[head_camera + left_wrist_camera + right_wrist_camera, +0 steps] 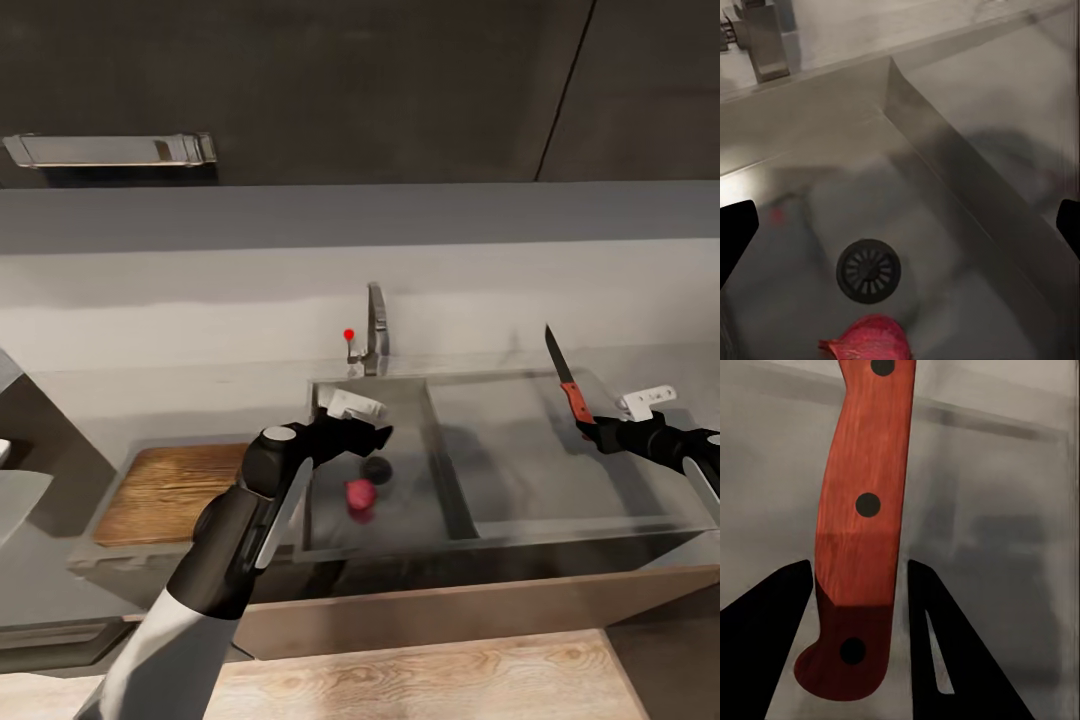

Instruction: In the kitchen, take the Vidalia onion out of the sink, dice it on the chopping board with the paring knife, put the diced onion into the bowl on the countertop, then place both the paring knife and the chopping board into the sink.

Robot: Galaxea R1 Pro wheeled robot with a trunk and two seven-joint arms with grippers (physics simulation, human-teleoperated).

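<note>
Well apart from sink (440, 520) walls, Vidalia onion (360, 493) beside drain (376, 468).

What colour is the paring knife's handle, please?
Red-orange with dark rivets; the paring knife shows best in the right wrist view.

1. Glossy dark upper cabinets (300, 80) span the top, with a thin vertical door seam at the right.
2. A long silver bar handle (110, 150) sits on the left cabinet.
3. A plain grey wall (200, 290) runs beneath.
4. Light wood-plank floor (420, 685) lies below.
</note>
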